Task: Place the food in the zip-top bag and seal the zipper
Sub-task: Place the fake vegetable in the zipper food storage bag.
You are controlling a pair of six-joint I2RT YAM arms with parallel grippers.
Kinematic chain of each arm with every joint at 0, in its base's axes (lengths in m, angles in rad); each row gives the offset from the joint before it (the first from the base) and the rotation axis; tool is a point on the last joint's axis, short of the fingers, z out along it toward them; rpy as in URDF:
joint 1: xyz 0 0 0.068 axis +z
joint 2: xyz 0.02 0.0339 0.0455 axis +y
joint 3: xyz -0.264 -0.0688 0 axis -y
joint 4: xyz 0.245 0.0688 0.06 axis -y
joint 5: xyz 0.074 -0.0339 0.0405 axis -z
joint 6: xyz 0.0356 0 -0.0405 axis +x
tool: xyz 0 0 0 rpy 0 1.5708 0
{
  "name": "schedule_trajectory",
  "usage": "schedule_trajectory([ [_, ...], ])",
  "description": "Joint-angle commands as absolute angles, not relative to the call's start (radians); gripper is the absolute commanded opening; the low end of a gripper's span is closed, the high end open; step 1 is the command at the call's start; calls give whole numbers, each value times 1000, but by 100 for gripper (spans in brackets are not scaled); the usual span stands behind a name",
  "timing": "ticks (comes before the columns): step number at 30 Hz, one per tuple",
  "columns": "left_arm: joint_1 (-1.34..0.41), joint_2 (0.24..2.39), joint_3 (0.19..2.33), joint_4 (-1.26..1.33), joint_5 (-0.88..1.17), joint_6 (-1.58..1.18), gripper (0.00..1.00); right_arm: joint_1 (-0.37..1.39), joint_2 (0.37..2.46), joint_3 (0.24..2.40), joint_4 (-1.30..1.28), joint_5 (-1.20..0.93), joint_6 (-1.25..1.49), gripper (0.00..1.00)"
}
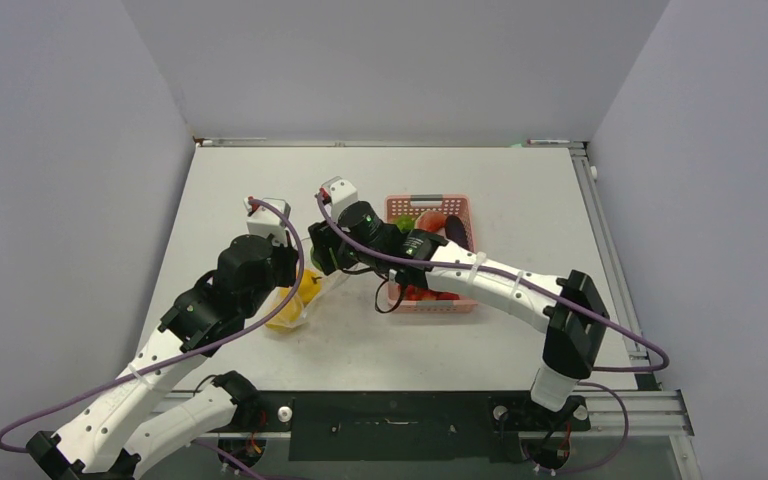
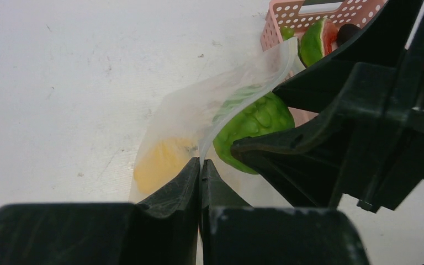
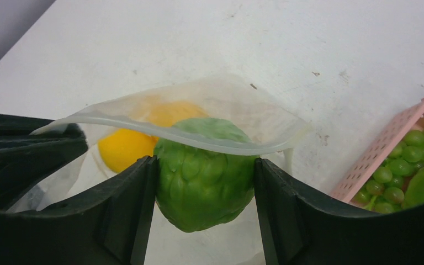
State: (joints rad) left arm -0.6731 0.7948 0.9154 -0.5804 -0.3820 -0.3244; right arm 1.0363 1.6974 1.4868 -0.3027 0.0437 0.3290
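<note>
Two arms meet at the clear crinkly zip-top bag [image 3: 229,107] on the white tabletop [image 3: 254,38]: the left end effector [image 2: 200,164] pinches its whitish zip strip [image 3: 237,148], the right end effector [image 3: 204,163] clamps a bumpy green toy vegetable [image 3: 201,193] at the mouth, a yellow round fruit [image 3: 120,149] inside

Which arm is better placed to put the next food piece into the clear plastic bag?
Right. The right tool grips the bumpy green toy vegetable at the open mouth of the clear crinkly plastic bag. The left tool is shut on the bag's edge, holding it open.
</note>
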Motion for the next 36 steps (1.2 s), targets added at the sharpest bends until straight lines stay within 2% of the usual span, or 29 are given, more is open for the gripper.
schedule_trajectory([
  [1,-670,783,960,-552,-366,-321,0,1048,1713,1539,-284,188,333,37],
  [5,-670,785,960,-552,-367,-321,0,1050,1732,1540,-253,207,350,39],
  [11,-670,787,960,-554,-363,-319,0,1050,1742,1538,-215,229,367,51],
  [15,-669,787,960,-553,-363,-319,0,1050,1739,1535,-200,230,375,67],
  [18,-670,787,961,-554,-362,-319,0,1051,1732,1529,-194,222,380,84],
  [20,-669,787,960,-554,-362,-319,0,1051,1723,1521,-190,212,382,89],
  [23,-670,787,961,-553,-362,-319,0,1050,1704,1509,-181,202,385,92],
  [36,-669,793,960,-552,-364,-319,0,1050,1617,1492,-245,121,367,93],
])
